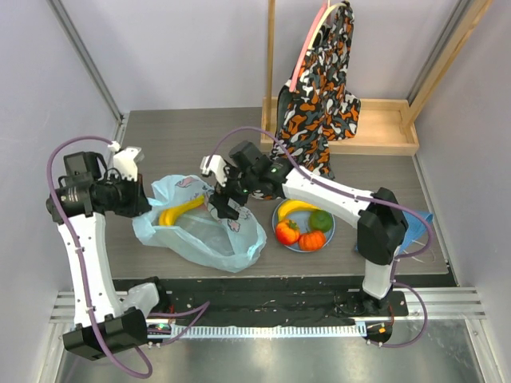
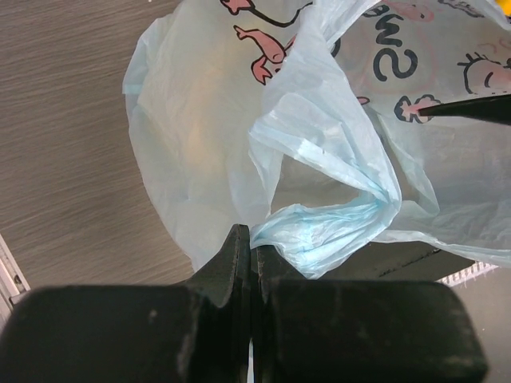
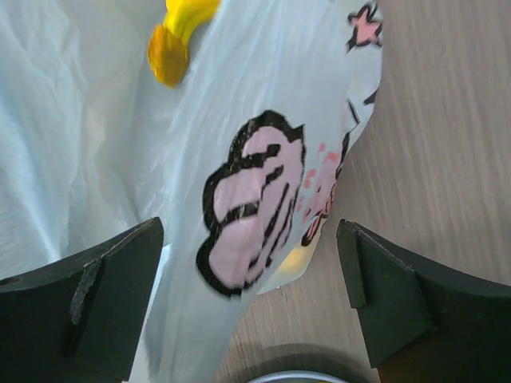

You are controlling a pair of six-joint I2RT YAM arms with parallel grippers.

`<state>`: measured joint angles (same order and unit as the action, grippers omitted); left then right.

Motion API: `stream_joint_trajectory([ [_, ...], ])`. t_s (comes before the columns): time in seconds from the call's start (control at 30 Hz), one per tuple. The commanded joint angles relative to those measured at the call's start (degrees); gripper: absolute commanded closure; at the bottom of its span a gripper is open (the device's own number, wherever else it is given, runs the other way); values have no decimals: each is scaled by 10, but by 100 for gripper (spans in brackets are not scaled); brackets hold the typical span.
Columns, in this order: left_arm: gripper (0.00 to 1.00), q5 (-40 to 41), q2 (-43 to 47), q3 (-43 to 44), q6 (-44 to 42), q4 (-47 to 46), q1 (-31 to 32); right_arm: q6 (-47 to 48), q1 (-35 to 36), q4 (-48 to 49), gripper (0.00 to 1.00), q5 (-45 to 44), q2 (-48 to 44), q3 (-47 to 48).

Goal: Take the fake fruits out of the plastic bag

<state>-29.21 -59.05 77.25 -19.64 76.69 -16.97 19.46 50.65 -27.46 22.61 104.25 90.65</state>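
From above, the bag [image 1: 200, 230] is seen lying on the table [image 1: 383, 171] between the arms, a banana [image 1: 180, 211] inside it. To its right, a second banana [image 1: 295, 207] and red [image 1: 287, 232], orange [image 1: 312, 239] and green [image 1: 321, 220] fruits are piled on a plate [image 1: 330, 233].

In the left wrist view, the left gripper's [image 2: 250, 239] jaws are pressed together, pinching a fold of the bag [image 2: 319, 144]. Black letters "Sw" are printed among pink cartoons.

In the right wrist view, the right gripper's [image 3: 251, 239] jaws are spread either side of a bag [image 3: 120, 144] flap. No writing can be read there.
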Motion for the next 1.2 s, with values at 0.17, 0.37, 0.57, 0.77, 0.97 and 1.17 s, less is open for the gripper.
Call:
stream_joint_trajectory([
  [0.17, 100, -33, 8, 34, 35, -31, 4, 30, -2, 68, 87, -147, -10, 46],
  [0.37, 100, -86, -55, 144, 65, -43, 16, 57, -38, 146, 99, -210, -5, 117],
  [0.57, 100, -106, -46, 225, 80, -48, 19, 47, -28, 138, 99, -176, -50, 129],
  [0.77, 100, -85, 29, 142, 18, 46, 19, 27, 11, 108, 99, -145, -157, -70],
  [0.97, 100, -41, 94, 12, -13, 78, 19, 11, 24, 99, 59, -187, -203, -162],
  [1.17, 100, -18, 81, -26, 14, 21, 19, 47, 25, 80, 30, -152, -198, -32],
])
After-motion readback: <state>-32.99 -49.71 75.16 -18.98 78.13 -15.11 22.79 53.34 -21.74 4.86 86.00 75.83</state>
